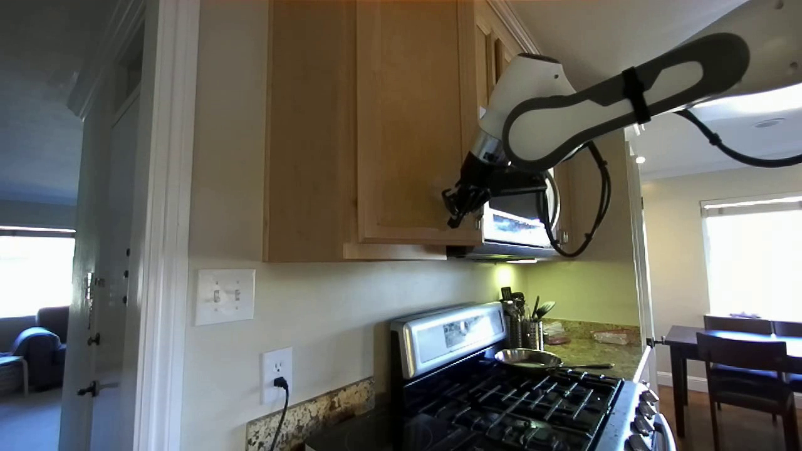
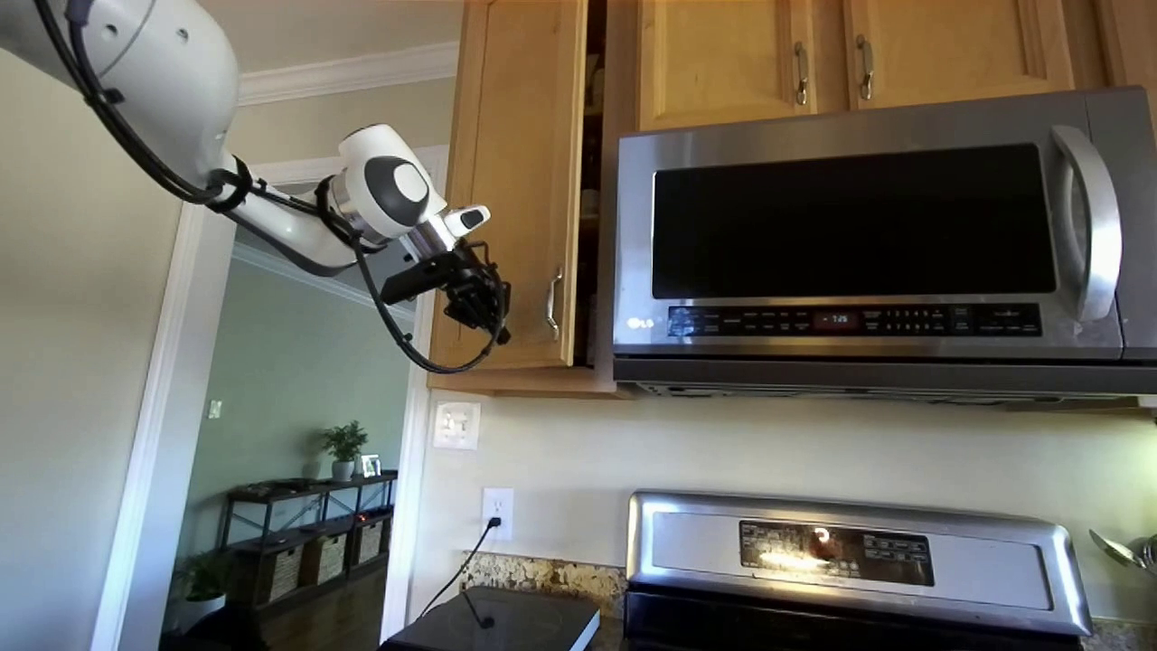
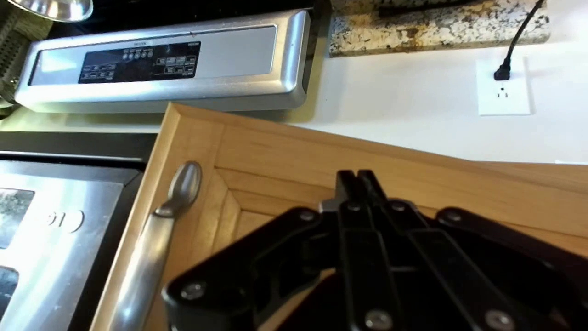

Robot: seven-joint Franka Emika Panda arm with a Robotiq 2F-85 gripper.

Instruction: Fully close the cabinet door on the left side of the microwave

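The cabinet door (image 2: 520,154) is light maple with a vertical silver handle (image 2: 553,303). It stands ajar left of the microwave (image 2: 850,217); a dark gap with shelf contents shows along its handle edge. The door (image 1: 407,113) and microwave (image 1: 517,228) also show in an exterior view. In the wrist view, the door (image 3: 285,151) fills the middle, the handle (image 3: 149,248) is left and the microwave (image 3: 59,266) is far left. My gripper (image 3: 357,177) is shut and empty, in front of the door's lower part beside the handle (image 2: 503,330). I cannot tell whether its tips touch the door.
The stove (image 1: 520,401) with a pan (image 1: 528,358) and a utensil holder (image 1: 532,335) stands below. Shorter wooden doors (image 2: 723,63) are above the microwave. A cable hangs in a loop from the arm. A plugged outlet (image 2: 497,513) is on the wall.
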